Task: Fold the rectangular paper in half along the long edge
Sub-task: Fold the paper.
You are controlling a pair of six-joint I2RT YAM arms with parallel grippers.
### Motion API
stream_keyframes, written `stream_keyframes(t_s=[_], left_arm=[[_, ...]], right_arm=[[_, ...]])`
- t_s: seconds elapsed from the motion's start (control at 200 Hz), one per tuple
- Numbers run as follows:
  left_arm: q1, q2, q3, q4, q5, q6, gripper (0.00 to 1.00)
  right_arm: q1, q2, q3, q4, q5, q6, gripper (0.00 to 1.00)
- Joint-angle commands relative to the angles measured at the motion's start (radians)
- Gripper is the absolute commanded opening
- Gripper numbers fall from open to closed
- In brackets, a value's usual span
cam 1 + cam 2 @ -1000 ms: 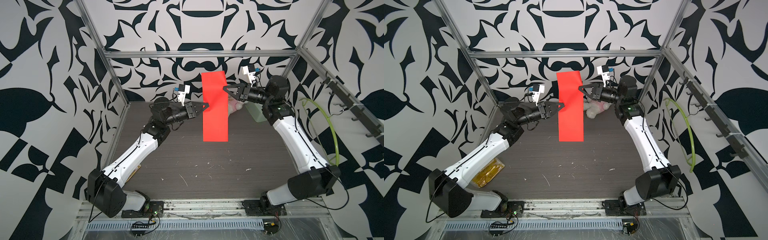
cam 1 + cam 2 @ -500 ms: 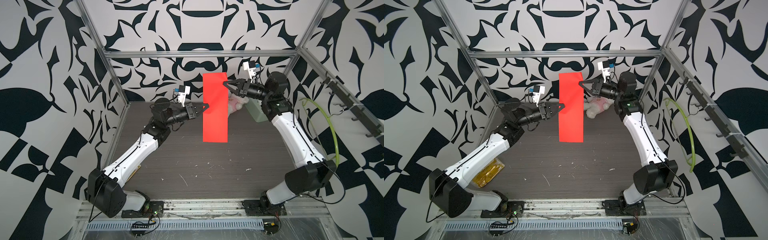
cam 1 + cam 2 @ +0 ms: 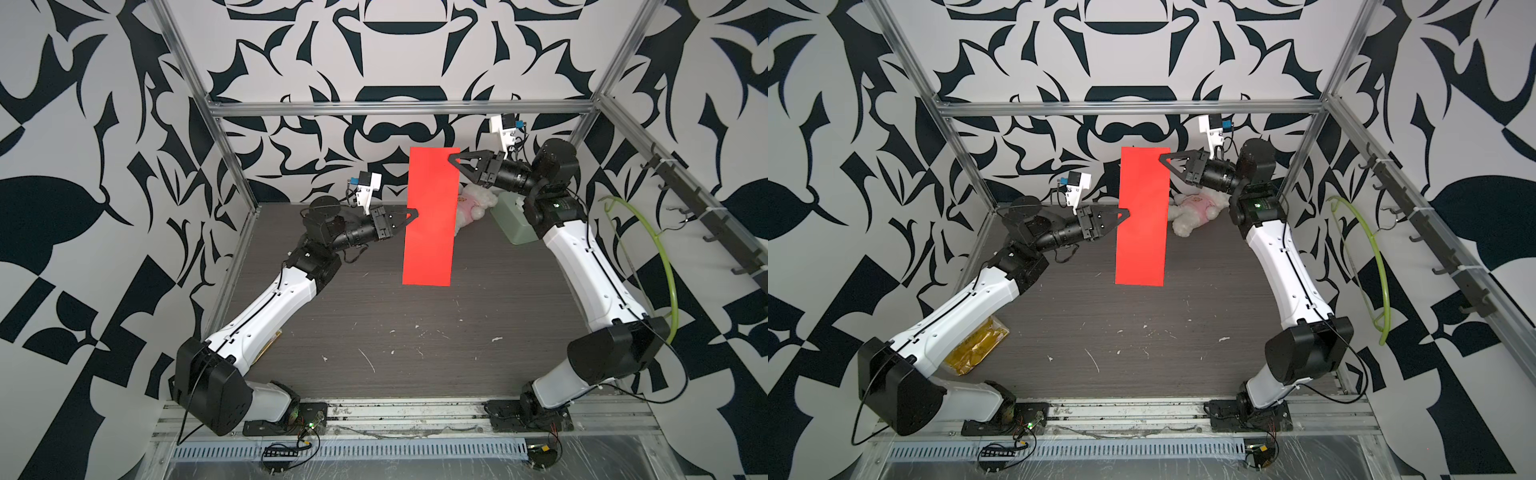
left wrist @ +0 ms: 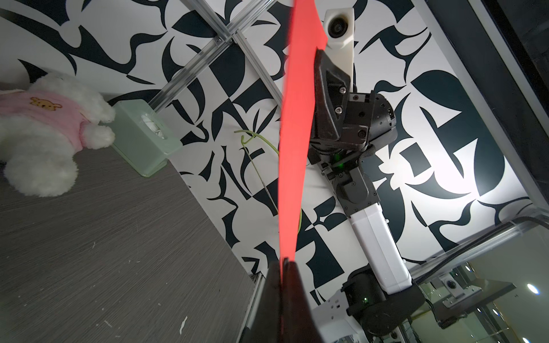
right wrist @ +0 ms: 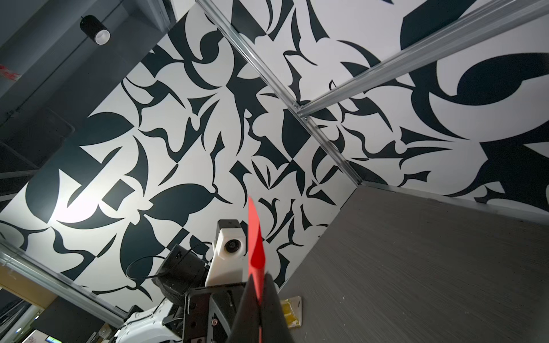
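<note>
White arm links (image 3: 270,307), black joints (image 3: 208,386).

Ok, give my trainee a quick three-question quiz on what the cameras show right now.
1. True or false: the left tool and right tool are both shut on the red paper.
2. Which grips it near its upper corner? A) left tool B) right tool C) neither
3. What toy lies beside the pale green box?
Key: 1 true; 2 B; 3 the white plush bear.
</note>
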Motion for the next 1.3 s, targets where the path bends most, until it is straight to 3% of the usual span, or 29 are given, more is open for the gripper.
stream_keyframes(t_s=[0.0,0.035,0.095,0.17,0.22,0.275,0.4,0.435,0.455,0.49,0.525,0.855,0.92,0.955,1.0,1.05,1.095,1.185,1.295], left_arm=[[-0.004,-0.017,-0.007,-0.003,0.022,0.011,0.00],[-0.004,-0.017,-0.007,-0.005,0.022,0.011,0.00],[-0.004,-0.017,-0.008,-0.004,0.022,0.012,0.00],[-0.004,-0.019,-0.008,-0.005,0.022,0.011,0.00],[-0.005,-0.021,-0.010,-0.005,0.020,0.012,0.00],[-0.004,-0.023,-0.011,-0.006,0.021,0.013,0.00],[-0.005,-0.027,-0.016,-0.009,0.018,0.014,0.00],[-0.005,-0.030,-0.016,-0.009,0.018,0.014,0.00],[-0.004,-0.029,-0.016,-0.009,0.017,0.014,0.00],[-0.005,-0.029,-0.016,-0.010,0.019,0.014,0.00],[-0.004,-0.031,-0.017,-0.010,0.019,0.014,0.00],[-0.004,-0.034,-0.019,-0.025,0.011,0.027,0.00],[-0.004,-0.032,-0.023,-0.046,0.005,0.040,0.00],[-0.004,-0.030,-0.031,-0.060,0.003,0.047,0.00],[-0.004,-0.024,-0.044,-0.078,-0.001,0.054,0.00],[-0.003,-0.017,-0.066,-0.090,0.001,0.055,0.00],[-0.001,-0.012,-0.088,-0.100,0.000,0.053,0.00],[-0.002,0.006,-0.131,-0.135,-0.002,0.060,0.00],[-0.004,0.065,-0.203,-0.131,0.008,0.035,0.00]], right_arm=[[-0.003,0.002,0.062,0.046,0.019,-0.008,0.19],[-0.004,0.007,0.066,0.047,0.017,-0.011,0.17],[-0.004,0.015,0.065,0.085,0.006,0.002,0.00],[-0.004,0.024,0.074,0.103,0.007,0.019,0.00],[-0.004,0.033,0.092,0.071,0.019,0.009,0.08],[-0.004,0.043,0.094,0.103,0.008,0.014,0.00],[-0.004,0.051,0.094,0.126,0.019,0.040,0.00],[-0.003,0.056,0.106,0.099,0.028,0.034,0.13],[-0.004,0.059,0.112,0.093,0.027,0.031,0.15],[-0.003,0.065,0.116,0.102,0.019,0.032,0.13],[-0.004,0.068,0.113,0.126,0.012,0.040,0.00],[-0.005,0.065,0.095,0.159,0.012,0.070,0.00],[-0.007,0.058,0.102,0.070,0.037,0.015,0.24],[-0.009,0.045,0.097,-0.006,0.066,-0.040,0.29],[-0.010,0.021,0.086,-0.129,0.150,-0.130,0.44],[-0.014,-0.023,0.065,-0.287,0.298,-0.250,0.46],[-0.015,-0.081,0.015,-0.385,0.516,-0.330,0.51],[-0.018,-0.203,-0.120,-0.435,0.813,-0.439,0.53],[-0.013,-0.256,-0.165,-0.518,0.893,-0.485,0.55]])
